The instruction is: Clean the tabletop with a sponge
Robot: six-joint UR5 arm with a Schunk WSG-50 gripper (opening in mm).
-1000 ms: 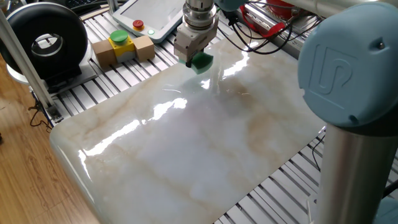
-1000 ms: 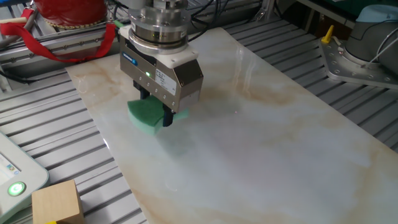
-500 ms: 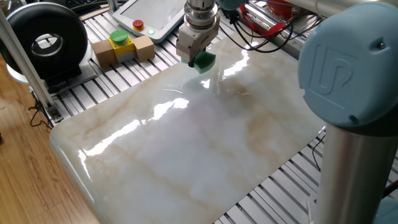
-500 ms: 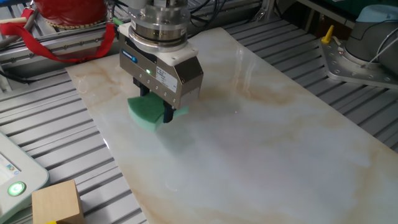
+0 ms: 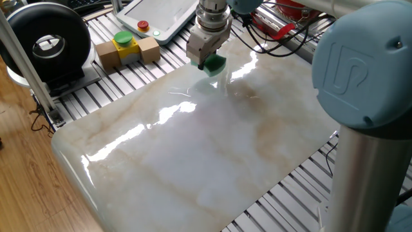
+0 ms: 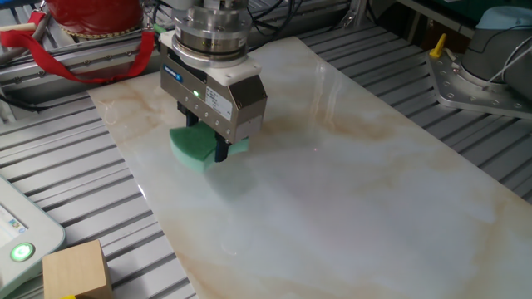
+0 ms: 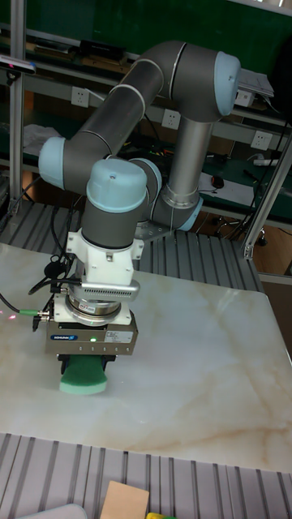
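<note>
Marble tabletop (image 6: pixel 374 191) lies below the sponge (image 6: pixel 193 148), clamped by the claw (image 6: pixel 208 149).

Bright green sponge (image 6: pixel 194 148), white-grey marble tabletop (image 6: pixel 349 199) with tan veins, pale blue arm joints (image 7: pixel 118 185)

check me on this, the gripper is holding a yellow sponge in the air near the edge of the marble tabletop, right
Not quite: the sponge is bright green, not yellow, as the other fixed view shows. The rest holds: the gripper is shut on it, holding it in the air near the edge of the marble tabletop.
</note>
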